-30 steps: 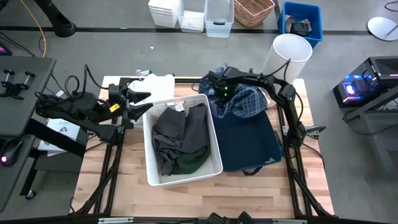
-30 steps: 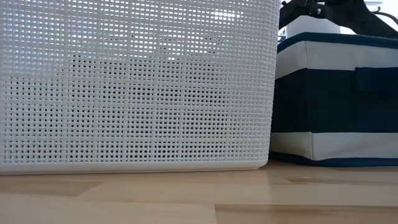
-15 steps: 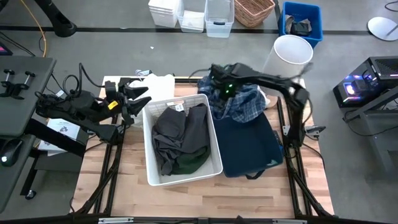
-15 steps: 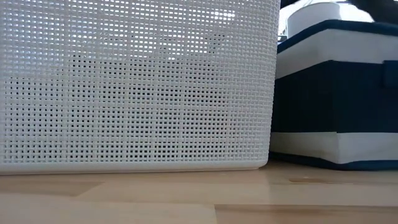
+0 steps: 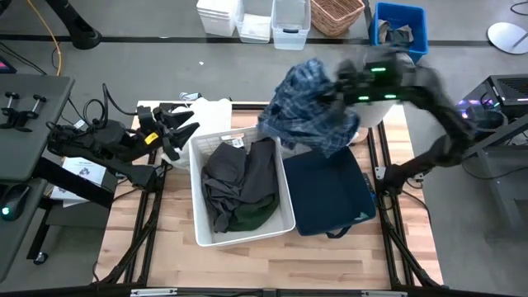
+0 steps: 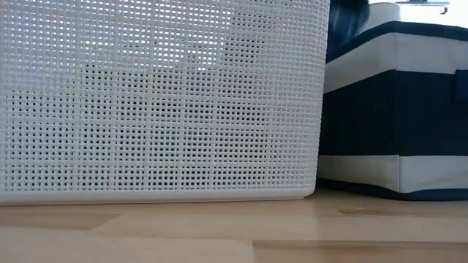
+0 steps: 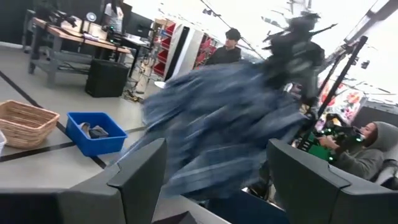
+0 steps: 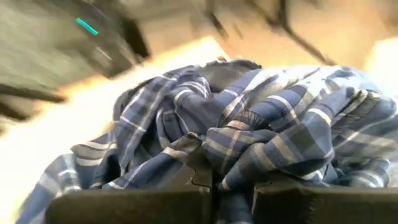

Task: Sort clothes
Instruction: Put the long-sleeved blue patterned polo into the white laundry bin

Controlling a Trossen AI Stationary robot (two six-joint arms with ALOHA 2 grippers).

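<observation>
Right pincer (image 5: 340, 89) clamped on the blue-and-white plaid shirt (image 5: 309, 107), raised well above the far end of the navy blue bin (image 5: 330, 191); folds of plaid bunched around the dark fingers (image 8: 205, 180) in the right wrist view. Shirt hanging loose in the air, blurred, so apparently swinging. Dark grey garment (image 5: 239, 177) and dark green one (image 5: 256, 213) lying in the white plastic bin (image 5: 198, 191). Left pincer (image 5: 177, 132) spread wide, holding nothing, at the bench's (image 5: 247, 264) left edge beside the white bin.
</observation>
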